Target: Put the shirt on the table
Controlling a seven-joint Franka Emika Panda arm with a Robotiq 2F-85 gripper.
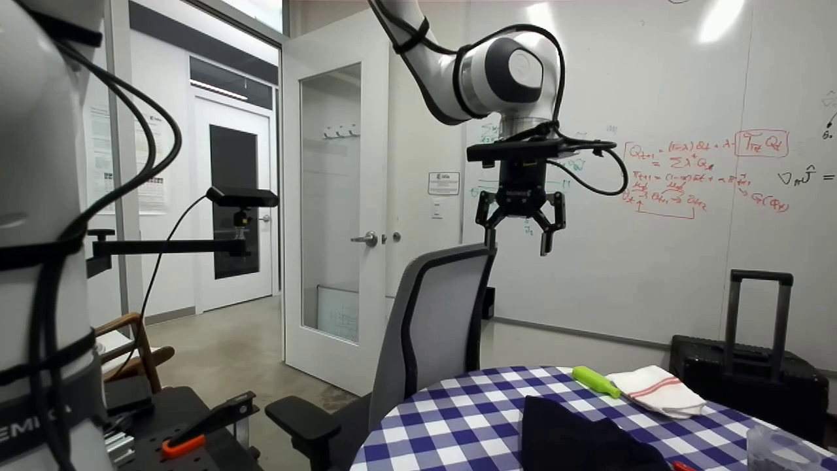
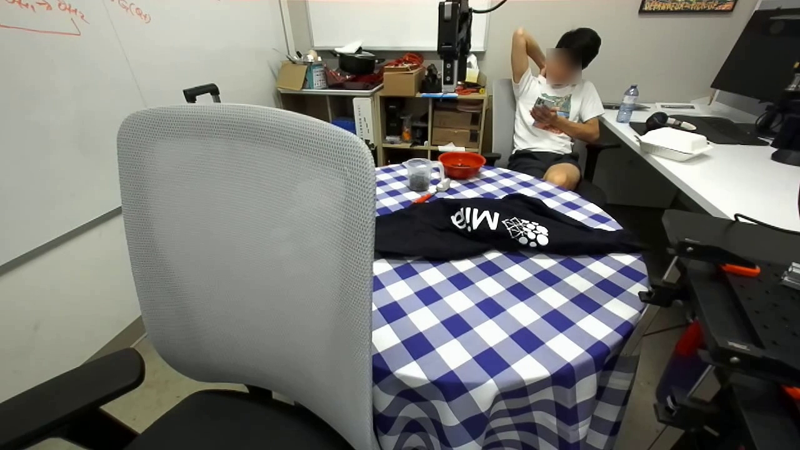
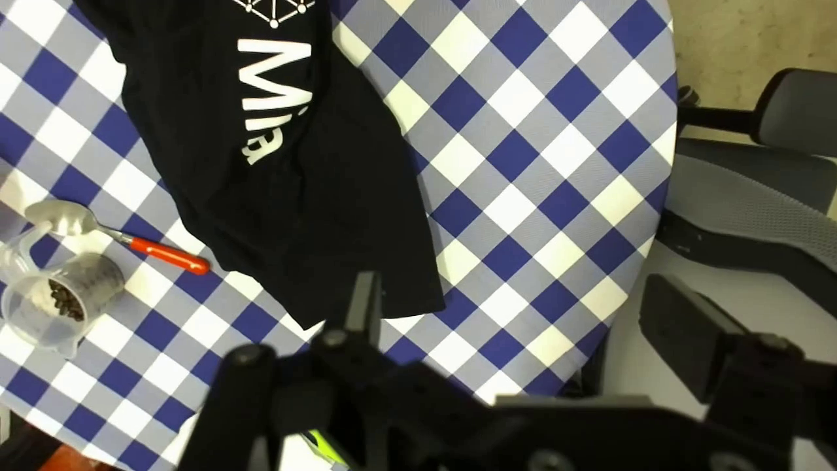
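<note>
The gripper (image 1: 518, 247) hangs well above the table (image 2: 500, 312), fingers (image 1: 546, 244) apart, nothing between them. The placing looks done — next, I judge, it need only retreat, clear of the chair (image 2: 250, 237). The shirt (image 2: 437, 234) lies across the table — black, limp-looking, creased, its white lettering (image 2: 484, 220) up, one end reaching the edge.

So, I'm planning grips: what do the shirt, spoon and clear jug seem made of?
Shirt: matte fabric, perhaps cotton, lying limp in soft folds.
Spoon: shiny metal head, judging by its bright glints; smooth orange-red handle, probably plastic.
Clear jug: smooth, see-through, dark contents showing through; probably plastic, though glass is possible.
</note>
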